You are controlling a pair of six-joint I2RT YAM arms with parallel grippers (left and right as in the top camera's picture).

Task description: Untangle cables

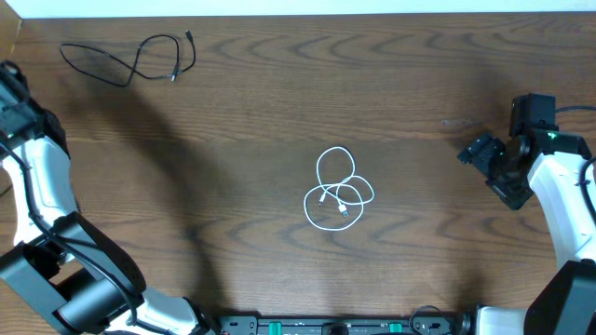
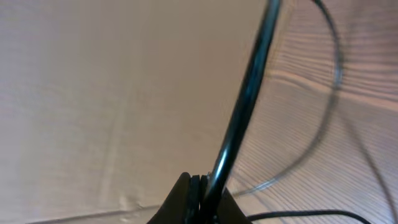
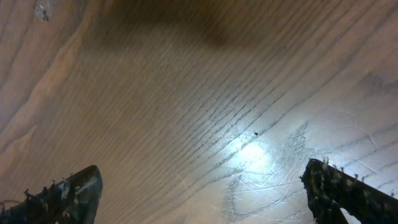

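Glossy black cable [image 2: 242, 106] stands clamped in my left gripper [image 2: 198, 194]; my right gripper [image 3: 205, 190] gapes over the grained wood table [image 3: 186, 93], white cable [image 1: 337, 192] looped at centre.

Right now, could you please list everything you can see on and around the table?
table: one, dark brown wood, under everything
white cable: one, white, in loose loops at the table's middle, apart from both claws
black cable: one loose run (one cord or two, cannot tell), black, far left corner
clamped cord: one, black, seen by the left wrist camera; unclear whether it belongs to that run
left arm and right arm: one each, white and black, at the table's sides
left claw: one, black, shut on the clamped cord
right claw: one, black, open and empty, over bare wood
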